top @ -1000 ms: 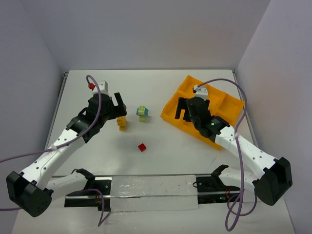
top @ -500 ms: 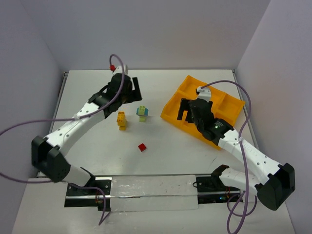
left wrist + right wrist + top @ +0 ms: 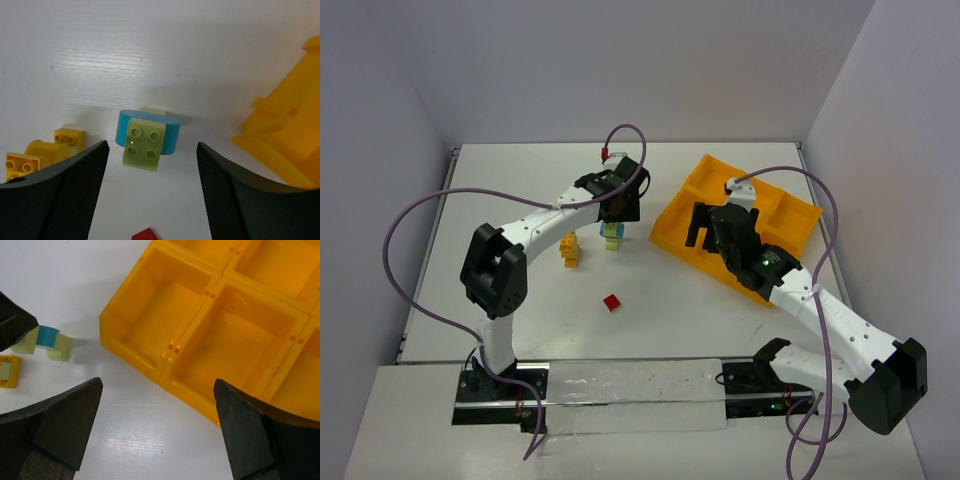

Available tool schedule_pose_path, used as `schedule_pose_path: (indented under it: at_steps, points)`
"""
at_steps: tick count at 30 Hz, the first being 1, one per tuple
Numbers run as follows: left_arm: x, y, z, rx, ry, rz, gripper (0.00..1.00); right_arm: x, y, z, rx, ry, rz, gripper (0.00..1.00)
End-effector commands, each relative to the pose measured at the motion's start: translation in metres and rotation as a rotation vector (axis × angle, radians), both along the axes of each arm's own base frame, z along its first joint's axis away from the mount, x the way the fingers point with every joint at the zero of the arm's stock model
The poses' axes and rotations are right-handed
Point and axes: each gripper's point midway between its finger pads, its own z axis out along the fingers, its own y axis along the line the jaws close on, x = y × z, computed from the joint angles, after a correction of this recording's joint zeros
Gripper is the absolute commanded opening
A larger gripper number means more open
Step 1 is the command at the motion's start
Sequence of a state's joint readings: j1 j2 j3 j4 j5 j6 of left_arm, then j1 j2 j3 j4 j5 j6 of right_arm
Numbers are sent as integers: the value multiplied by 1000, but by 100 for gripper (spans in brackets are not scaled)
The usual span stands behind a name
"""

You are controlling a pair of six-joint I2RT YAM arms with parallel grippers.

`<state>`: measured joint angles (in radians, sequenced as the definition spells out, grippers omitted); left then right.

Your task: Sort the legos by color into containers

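Observation:
A light green and teal-blue lego stack (image 3: 145,140) stands on the white table, seen from above between my left gripper's (image 3: 151,167) open fingers. In the top view my left gripper (image 3: 623,204) hovers just behind this stack (image 3: 612,235). A yellow lego stack (image 3: 569,249) lies to its left and also shows in the left wrist view (image 3: 40,155). A single red lego (image 3: 611,302) lies nearer the front. My right gripper (image 3: 701,228) is open and empty over the near left corner of the orange-yellow divided tray (image 3: 669,228). The compartments (image 3: 165,315) in the right wrist view are empty.
The tray (image 3: 161,374) sits tilted at the right side of the table. The green and teal stack (image 3: 47,340) shows at the left of the right wrist view. Purple cables loop above both arms. Walls enclose the table at the back and sides.
My left arm has swung from beside the yellow stack toward the back and right, and now its gripper is over the green and teal stack. My right arm has barely shifted.

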<state>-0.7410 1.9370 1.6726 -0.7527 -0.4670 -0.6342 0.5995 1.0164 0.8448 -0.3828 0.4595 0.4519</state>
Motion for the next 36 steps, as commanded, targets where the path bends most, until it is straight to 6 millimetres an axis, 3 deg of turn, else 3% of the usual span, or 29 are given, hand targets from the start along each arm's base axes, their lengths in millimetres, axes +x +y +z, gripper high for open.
schedule_pose_path:
  at_steps: [1, 18, 28, 36]
  points:
    - [5, 12, 10, 33, -36, 73, 78, 0, -4, 6, 3, -26, -18, 100]
    - [2, 5, -16, 17, 27, 15, 71, 0, -4, 3, -3, -10, -21, 100]
    - [0, 10, -24, 14, 50, -2, 69, 2, -2, 3, -6, -7, -21, 100]
    - [1, 7, -24, 7, 52, -25, 61, 4, -1, 3, -10, -3, -18, 100]
